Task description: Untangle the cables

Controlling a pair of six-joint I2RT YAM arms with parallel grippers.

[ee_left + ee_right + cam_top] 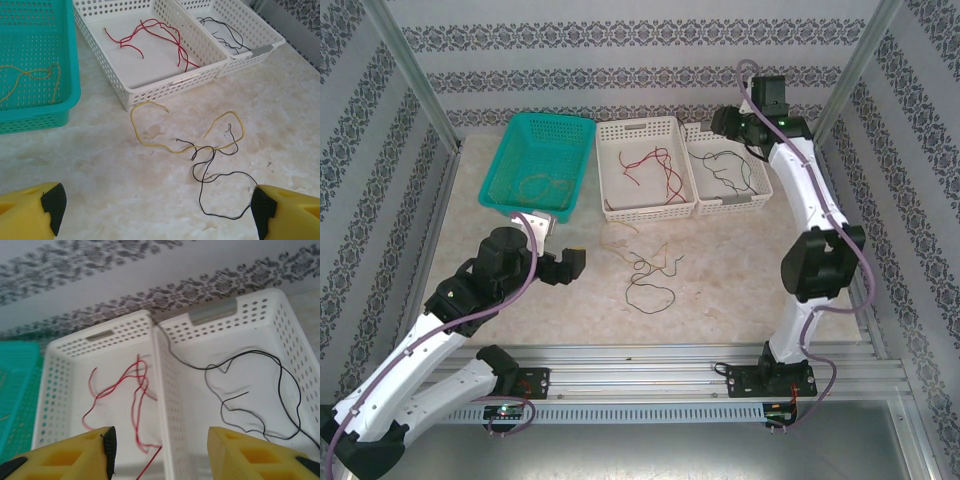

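Note:
A yellow cable (160, 146) and a black cable (200, 197) lie crossed in a loose tangle (648, 272) on the table. My left gripper (155, 207) hovers open over the bare table just short of the tangle, its yellow fingers far apart; from above, the left gripper (574, 262) sits left of the tangle. Red cables (133, 415) lie in the middle white basket (646, 210). Black cables (200, 368) lie in the right white basket (732, 204). My right gripper (160, 445) hangs open above the wall between these two baskets.
A teal basket (552, 120) at the back left holds a yellow-tan cable (30, 75) and stands flat beside the middle basket. The patterned wall is close behind the baskets. Metal rails run along the table's near edge (650, 355).

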